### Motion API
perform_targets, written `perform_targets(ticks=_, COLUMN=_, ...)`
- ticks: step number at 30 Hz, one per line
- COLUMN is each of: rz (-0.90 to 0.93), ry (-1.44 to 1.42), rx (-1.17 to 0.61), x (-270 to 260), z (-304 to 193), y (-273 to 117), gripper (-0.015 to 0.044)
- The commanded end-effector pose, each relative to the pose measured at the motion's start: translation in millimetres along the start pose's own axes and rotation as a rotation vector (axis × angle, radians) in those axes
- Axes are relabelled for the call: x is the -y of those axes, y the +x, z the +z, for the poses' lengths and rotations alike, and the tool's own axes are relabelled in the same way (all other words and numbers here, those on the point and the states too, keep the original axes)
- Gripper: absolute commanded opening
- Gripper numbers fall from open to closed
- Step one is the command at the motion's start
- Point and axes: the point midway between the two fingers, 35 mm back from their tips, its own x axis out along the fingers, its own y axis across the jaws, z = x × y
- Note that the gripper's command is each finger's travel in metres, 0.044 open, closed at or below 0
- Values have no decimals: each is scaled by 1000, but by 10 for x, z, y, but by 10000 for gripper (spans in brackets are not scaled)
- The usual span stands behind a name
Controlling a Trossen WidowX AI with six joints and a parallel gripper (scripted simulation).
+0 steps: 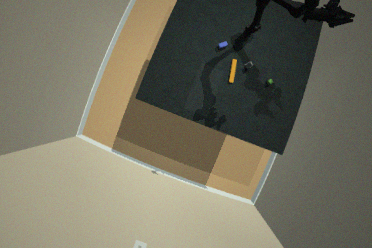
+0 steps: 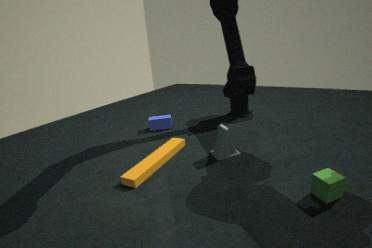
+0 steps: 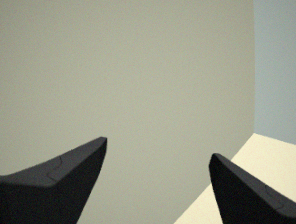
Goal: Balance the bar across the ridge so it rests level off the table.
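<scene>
Bar (image 1: 233, 71) (image 2: 153, 162) lies flat on the table (image 1: 172, 63) (image 2: 95, 208), apart from the ridge (image 1: 249, 64) (image 2: 224, 144), which stands beside it, probably upright, though shadow dims it. Claw (image 1: 351, 18) (image 3: 159, 152) is spread, pinching nothing, past the table's edge from above.

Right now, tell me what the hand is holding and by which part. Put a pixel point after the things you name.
Nothing: the hand (image 1: 353, 18) (image 3: 159, 152) is open, and the orange bar (image 1: 233, 71) (image 2: 153, 163) lies on the table.

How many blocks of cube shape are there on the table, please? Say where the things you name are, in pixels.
1: the green cube (image 1: 270, 81) (image 2: 328, 186), on the dark table (image 1: 175, 68) (image 2: 75, 208), on the other side of the ridge (image 1: 249, 64) (image 2: 224, 144) from the orange bar (image 1: 233, 71) (image 2: 153, 163).
</scene>
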Motion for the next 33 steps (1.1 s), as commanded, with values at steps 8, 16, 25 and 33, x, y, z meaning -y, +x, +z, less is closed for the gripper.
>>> perform_targets(ticks=8, rz=66, ry=-6, rx=-250, x=-183, z=-885, y=-93, gripper=315)
perform_targets(ticks=16, rz=133, ry=84, rx=-519, x=-363, z=-1727, y=-379, gripper=315)
perform_targets(ticks=25, rz=134, ry=176, rx=-777, x=-445, z=-2485, y=-803, gripper=315)
perform_targets(ticks=33, rz=162, ry=214, rx=-1025, x=-547, z=-3086, y=-1427, gripper=315)
